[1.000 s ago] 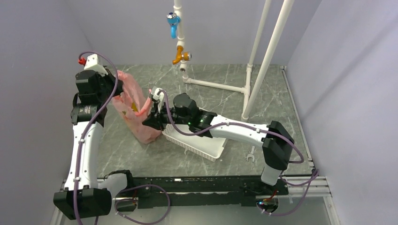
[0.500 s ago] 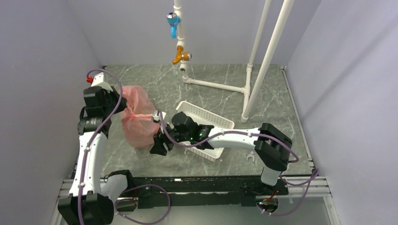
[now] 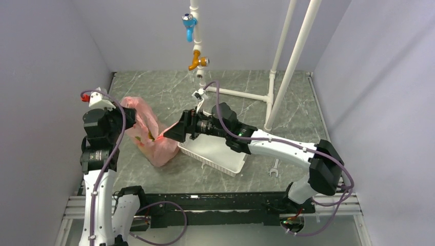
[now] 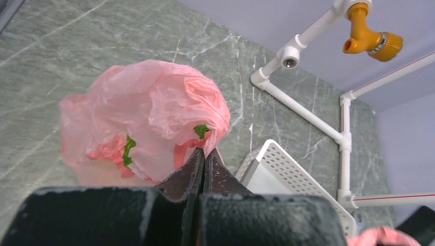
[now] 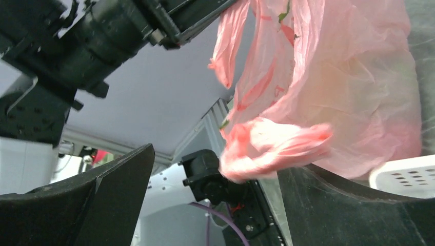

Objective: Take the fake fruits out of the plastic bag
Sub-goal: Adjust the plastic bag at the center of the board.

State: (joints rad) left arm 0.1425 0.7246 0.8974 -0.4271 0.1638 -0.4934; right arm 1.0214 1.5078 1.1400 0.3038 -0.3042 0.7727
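In the lower middle of the left wrist view, the left gripper (image 4: 204, 156) is clenched on a gathered fold of the bag (image 4: 143, 115), which it holds up left of centre on the table. The fruits look to be still inside. In the top view only patches of green and yellow show amid the pink film. Just right of the bag, the right gripper (image 3: 168, 135) has its jaws spread. A blurred flap of film lies between them, not pinched. The basket (image 3: 220, 159) lies under that arm. Closing on both layers would likely seal the mouth rather than open it. Pulling hard against the left pinch could tear the thin film or slip it free, dropping the bag and letting the round fruits roll.
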